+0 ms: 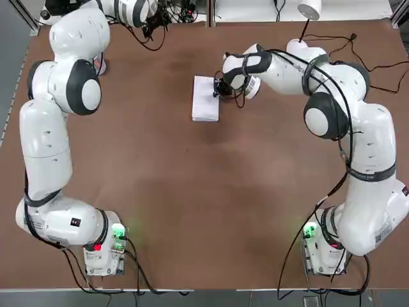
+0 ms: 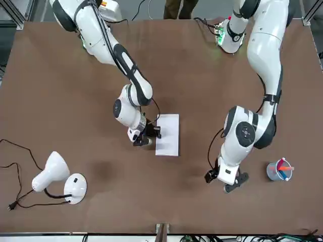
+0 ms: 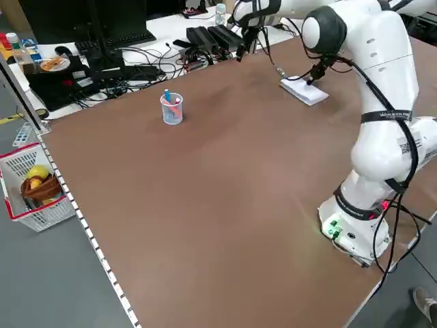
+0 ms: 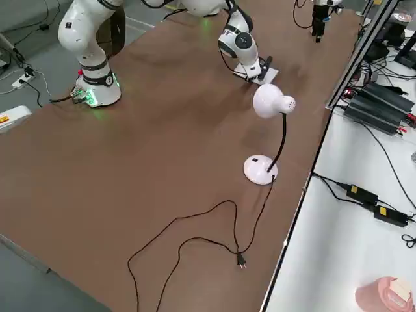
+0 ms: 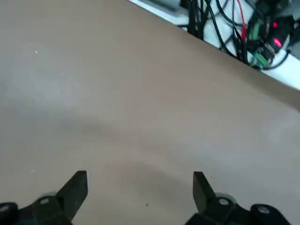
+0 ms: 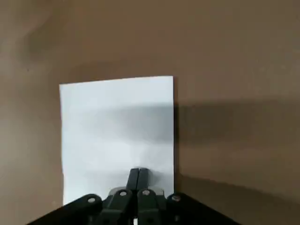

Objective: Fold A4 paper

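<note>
While your right gripper [image 6: 139,174], fingers clenched together, pressed the already folded A4 paper [image 1: 205,99] mid-table and your left gripper [image 5: 139,192] hung released far off, flattening the crease apparently remained.

We see the A4 paper [image 1: 205,99] white, folded into a small rectangle, lying flat on brown tabletop, upper centre of top view; longer sides run up-down in frame

We find broad bare tabletop [image 1: 192,211] between the arm bases. Obstacles: the A4 paper [image 1: 205,99] with the right gripper [image 1: 218,93] at its edge, the lamp [image 2: 58,177] and the pen cup [image 2: 279,170] near the far corners.
</note>
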Robot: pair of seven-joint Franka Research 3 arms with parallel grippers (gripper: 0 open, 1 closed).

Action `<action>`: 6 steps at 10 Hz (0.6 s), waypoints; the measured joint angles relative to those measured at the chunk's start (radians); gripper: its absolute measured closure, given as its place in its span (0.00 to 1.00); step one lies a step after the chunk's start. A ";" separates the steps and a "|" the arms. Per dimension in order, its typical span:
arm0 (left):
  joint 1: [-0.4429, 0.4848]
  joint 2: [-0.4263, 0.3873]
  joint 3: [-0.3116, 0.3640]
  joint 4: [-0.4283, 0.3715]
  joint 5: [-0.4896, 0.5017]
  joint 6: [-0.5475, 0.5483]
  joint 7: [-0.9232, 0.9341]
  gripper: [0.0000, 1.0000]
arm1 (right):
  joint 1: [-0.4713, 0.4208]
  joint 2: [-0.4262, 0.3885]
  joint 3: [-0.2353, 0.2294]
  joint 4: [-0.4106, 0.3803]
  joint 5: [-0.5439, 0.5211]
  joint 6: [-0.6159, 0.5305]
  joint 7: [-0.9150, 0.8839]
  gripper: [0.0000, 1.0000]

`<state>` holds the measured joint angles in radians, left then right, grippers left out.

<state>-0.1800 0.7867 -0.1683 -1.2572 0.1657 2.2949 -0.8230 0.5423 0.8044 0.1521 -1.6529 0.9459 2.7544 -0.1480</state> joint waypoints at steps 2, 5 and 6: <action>0.041 -0.001 -0.006 0.001 -0.009 0.023 0.041 0.00 | 0.000 0.023 -0.004 0.041 0.000 0.001 0.000 0.99; 0.141 -0.038 -0.034 -0.002 -0.066 0.023 0.296 0.00 | -0.002 0.053 -0.025 0.091 0.000 0.001 -0.003 0.99; 0.182 -0.073 -0.035 -0.023 -0.104 0.013 0.430 0.00 | -0.002 0.069 -0.028 0.115 0.000 0.001 -0.004 0.99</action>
<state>0.0023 0.7140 -0.2037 -1.2802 0.0616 2.3077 -0.3930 0.5400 0.8737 0.1244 -1.5378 0.9459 2.7552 -0.1522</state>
